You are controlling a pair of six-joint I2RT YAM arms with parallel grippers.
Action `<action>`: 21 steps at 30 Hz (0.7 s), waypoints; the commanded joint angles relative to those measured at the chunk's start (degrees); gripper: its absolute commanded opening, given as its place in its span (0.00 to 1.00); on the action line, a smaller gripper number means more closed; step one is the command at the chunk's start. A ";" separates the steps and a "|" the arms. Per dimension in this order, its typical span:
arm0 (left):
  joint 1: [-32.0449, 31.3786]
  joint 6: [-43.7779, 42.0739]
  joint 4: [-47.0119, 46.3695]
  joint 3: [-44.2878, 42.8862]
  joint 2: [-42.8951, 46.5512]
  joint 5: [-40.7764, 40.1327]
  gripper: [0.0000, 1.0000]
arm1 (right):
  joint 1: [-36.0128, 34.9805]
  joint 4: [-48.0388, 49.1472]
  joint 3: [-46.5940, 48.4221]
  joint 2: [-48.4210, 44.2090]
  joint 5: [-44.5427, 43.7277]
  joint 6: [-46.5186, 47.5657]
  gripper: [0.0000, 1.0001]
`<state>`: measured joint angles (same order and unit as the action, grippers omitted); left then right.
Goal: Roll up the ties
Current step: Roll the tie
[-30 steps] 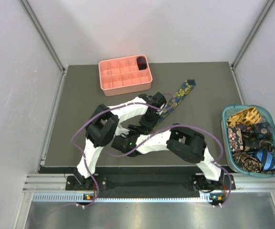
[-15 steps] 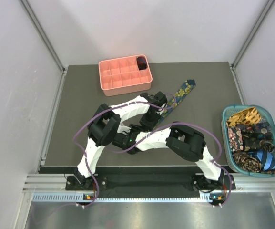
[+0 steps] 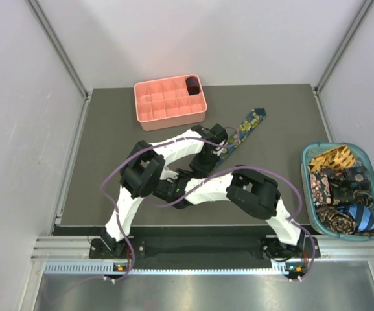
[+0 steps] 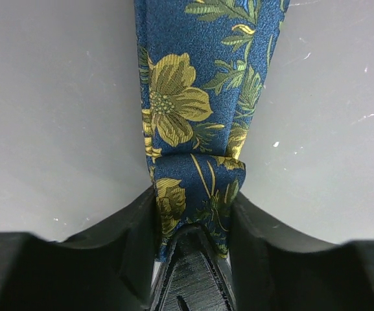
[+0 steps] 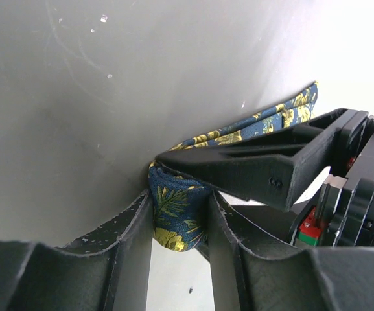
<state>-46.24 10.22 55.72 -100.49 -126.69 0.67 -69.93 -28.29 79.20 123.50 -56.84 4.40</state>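
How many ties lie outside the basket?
2: a floral tie on the table, partly under the arms; a dark rolled tie in the tray's far right cell. The arms may hide more.

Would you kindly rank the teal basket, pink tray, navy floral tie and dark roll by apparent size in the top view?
teal basket
pink tray
navy floral tie, partly hidden under the arms
dark roll in the tray
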 commanded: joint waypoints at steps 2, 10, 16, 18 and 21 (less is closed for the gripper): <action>-0.26 -0.46 9.49 -0.58 -3.91 3.64 0.51 | 3.13 -1.15 -2.21 0.34 8.06 -1.94 0.26; -0.08 -1.34 4.32 -5.59 -1.01 5.48 0.82 | 2.78 0.26 -2.82 0.33 8.94 -1.50 0.27; 1.58 0.68 -0.33 -8.85 3.55 3.38 0.91 | 2.61 1.31 -3.09 -0.10 9.82 -2.47 0.27; 3.25 2.43 -2.71 -7.02 7.22 2.94 0.98 | 2.61 1.66 -3.52 -0.80 10.08 -2.47 0.27; 5.89 4.80 -9.56 -1.06 14.07 1.80 0.99 | 2.69 2.89 -4.49 -2.21 10.78 -2.21 0.26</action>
<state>-43.44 11.84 53.41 -104.99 -123.46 4.23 -69.43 -26.30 77.36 121.69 -54.65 4.80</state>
